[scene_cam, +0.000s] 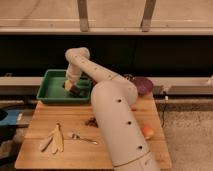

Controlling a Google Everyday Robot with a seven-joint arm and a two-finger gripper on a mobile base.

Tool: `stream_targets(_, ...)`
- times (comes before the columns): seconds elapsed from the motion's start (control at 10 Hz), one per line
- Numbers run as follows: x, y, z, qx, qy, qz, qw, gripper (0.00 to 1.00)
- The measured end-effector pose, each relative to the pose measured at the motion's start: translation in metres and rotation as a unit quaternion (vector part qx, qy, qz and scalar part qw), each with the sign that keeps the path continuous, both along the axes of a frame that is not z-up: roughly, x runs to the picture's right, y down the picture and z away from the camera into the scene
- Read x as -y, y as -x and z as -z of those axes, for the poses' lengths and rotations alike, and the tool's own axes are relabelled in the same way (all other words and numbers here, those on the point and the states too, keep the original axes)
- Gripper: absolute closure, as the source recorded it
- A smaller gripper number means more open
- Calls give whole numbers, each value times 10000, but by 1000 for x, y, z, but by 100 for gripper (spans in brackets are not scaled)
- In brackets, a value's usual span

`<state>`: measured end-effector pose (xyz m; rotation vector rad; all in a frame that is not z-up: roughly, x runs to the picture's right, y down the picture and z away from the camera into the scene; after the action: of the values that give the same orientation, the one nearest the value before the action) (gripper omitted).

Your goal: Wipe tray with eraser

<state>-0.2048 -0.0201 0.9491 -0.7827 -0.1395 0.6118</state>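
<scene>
One robot arm reaches into one green tray [50,87] on a wooden desk [45,117].

Left to right: one banana peel [53,140], one gripper [70,86] with fingers closed on one dark eraser [76,90] inside the tray, one fork [82,138], one dark-red bowl [143,84], one orange [147,131].

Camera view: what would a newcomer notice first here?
The big white arm fills the middle, reaching back over the wooden table. Its gripper is down inside the green tray at the table's back left, at the dark eraser. A banana peel lies front left.
</scene>
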Motion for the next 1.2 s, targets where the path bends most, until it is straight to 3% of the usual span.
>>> stream_targets(0.4, -13, -19, -3, -169, 148, -85, 9997, 100)
stream_targets(0.8, 8, -40, -9, -348, 41, -178, 9992, 100)
stream_targets(1.2, 38, -17, -14, -159, -145, 21, 9998, 100)
